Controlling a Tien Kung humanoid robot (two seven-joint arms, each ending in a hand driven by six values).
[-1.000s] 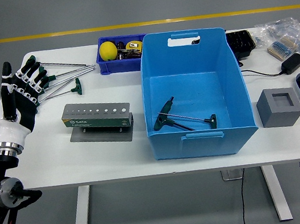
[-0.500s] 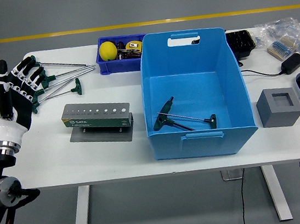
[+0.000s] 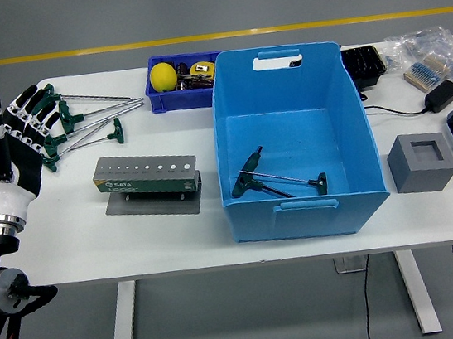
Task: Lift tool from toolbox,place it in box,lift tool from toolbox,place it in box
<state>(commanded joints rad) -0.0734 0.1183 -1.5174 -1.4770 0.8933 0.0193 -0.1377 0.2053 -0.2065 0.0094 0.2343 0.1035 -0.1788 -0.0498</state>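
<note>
Here the left hand (image 3: 13, 147) hovers at the far left end of the white tabletop (image 3: 134, 232), palm turned toward the camera with all five fingers (image 3: 22, 104) spread and straight, holding nothing. Its fingertips lie close to the green handles of a loose cluster of T-handle wrenches (image 3: 91, 120) spread on the tabletop, their thin steel shafts pointing right toward the small blue tray (image 3: 169, 102); whether any finger touches a handle cannot be told. The right arm is out of view.

In front of the wrenches sits the grey tool stand (image 3: 147, 178), a low block with a green label along its front and a row of empty holes on top, resting on a flat base plate. To its right stands the big blue box (image 3: 300, 218), open-topped with cut-out handles. Inside on its floor lie two T-handle tools (image 3: 278, 181) with dark green grips, crossing each other near the front wall.

The small blue tray behind holds a yellow ball (image 3: 163, 76) and other small items. At the right end of the tabletop are a grey square block (image 3: 422, 162) with a recess in its top, a black power adapter (image 3: 441, 96) with its cable, and clear plastic bags (image 3: 424, 55).
</note>
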